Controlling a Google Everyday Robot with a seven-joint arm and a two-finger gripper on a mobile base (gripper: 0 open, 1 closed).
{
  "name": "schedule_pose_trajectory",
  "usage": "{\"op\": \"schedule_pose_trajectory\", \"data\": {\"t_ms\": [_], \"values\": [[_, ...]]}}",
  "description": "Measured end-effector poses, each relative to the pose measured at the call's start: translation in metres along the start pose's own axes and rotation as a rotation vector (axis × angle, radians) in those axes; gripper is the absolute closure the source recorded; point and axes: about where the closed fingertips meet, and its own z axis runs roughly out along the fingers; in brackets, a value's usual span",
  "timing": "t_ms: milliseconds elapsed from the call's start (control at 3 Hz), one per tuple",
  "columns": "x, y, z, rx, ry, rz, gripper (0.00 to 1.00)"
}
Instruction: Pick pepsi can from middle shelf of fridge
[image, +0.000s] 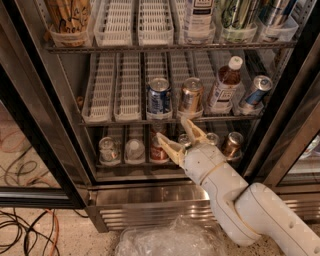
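The pepsi can (159, 98), dark blue with a silver top, stands upright at the front of the middle shelf (107, 119) of the open fridge (150, 192). A copper-gold can (191, 96) stands just right of it. My gripper (176, 132) is open and empty, its two tan fingers spread. It sits just below the shelf's front edge, under the gap between the two cans, touching neither. The white arm reaches in from the lower right.
A brown bottle with a white cap (226, 85) and a slim blue-and-silver can (254, 93) stand further right on the shelf. Short cans (108, 150) line the rack below. Two white lane trays (118, 85) lie left. The black door frame (35, 135) and cables (25, 230) are at left.
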Motion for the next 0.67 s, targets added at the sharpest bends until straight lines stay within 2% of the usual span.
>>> {"op": "schedule_pose_trajectory", "data": {"t_ms": [667], "values": [[-0.0021,-0.0029,0.0162,-0.028,0.010,-0.011,0.25]]}}
